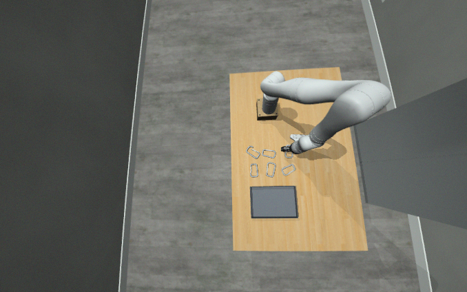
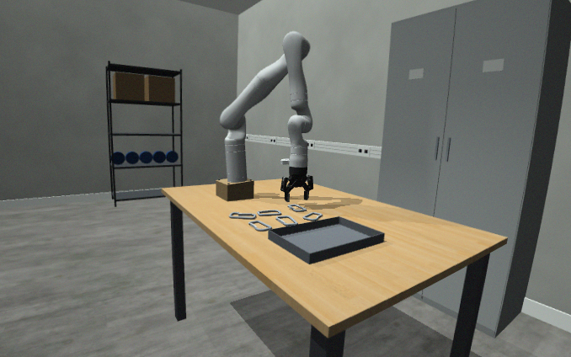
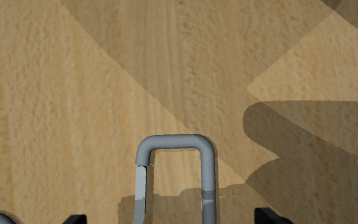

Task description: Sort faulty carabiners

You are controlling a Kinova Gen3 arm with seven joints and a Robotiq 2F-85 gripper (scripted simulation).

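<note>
In the top view, the six carabiners lay in two rows on the wooden table (image 1: 265,237) (image 2: 379,278) (image 3: 50,100), a little below and right of the frame's middle, with the grey tray (image 1: 273,217) (image 2: 345,253) beneath them; all six were outside it. The upper row ran from the upper-left carabiner (image 1: 251,155) (image 2: 242,218), through the upper-middle carabiner (image 1: 269,149) (image 2: 269,215), to the upper-right carabiner (image 1: 288,158) (image 2: 298,210) (image 3: 208,170), which was partly covered by the gripper (image 1: 286,149) (image 2: 296,197) (image 3: 171,220). The lower row held the lower-left carabiner (image 1: 257,170) (image 2: 262,230), the lower-middle carabiner (image 1: 275,169) (image 2: 281,221) and the slanted lower-right carabiner (image 1: 290,173) (image 2: 312,220). The exterior view showed the gripper pointing down above the table right of the frame's middle, its fingers spread wide with nothing between them. In the wrist view, dark fingertips showed at the bottom edge, left and right, and the upper-right carabiner stood apart from both, its rounded end up and its lower part cut off. Its pale gate ran down the left side, the top end meeting the frame; whether it stuck could not be told. The arm's brown base (image 1: 260,117) (image 2: 223,194) stood on the table above the carabiners in the top view, and a black shelf rack (image 2: 181,126) stood at the exterior view's upper left.
</note>
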